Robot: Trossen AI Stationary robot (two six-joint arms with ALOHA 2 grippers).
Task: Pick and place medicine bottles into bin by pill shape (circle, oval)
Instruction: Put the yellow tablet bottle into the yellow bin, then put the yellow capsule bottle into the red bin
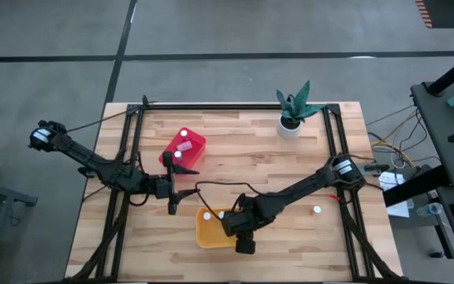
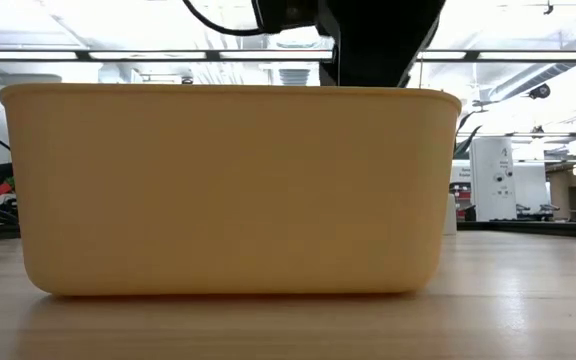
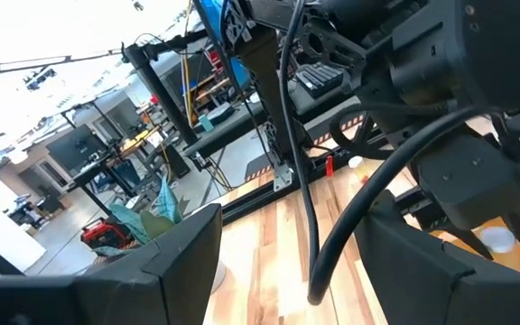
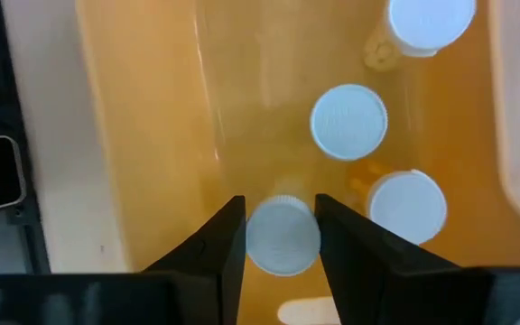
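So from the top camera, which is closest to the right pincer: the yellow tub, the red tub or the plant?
1. Yellow tub: directly under the right pincer.
2. Red tub: farther back, on the left arm's side.
3. Plant: farthest, at the table's back edge.

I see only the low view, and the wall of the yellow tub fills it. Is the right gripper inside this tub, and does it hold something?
Observer: Yes. The right gripper is down inside the yellow tub, and its fingers press both sides of one bottle at its white cap.
Operator: Are other bottles in there?
Observer: Three more white caps stand near it on the tub floor.
Operator: And where is the left arm?
Observer: The left gripper hangs open over the table, between the yellow tub and the red tub, holding nothing.
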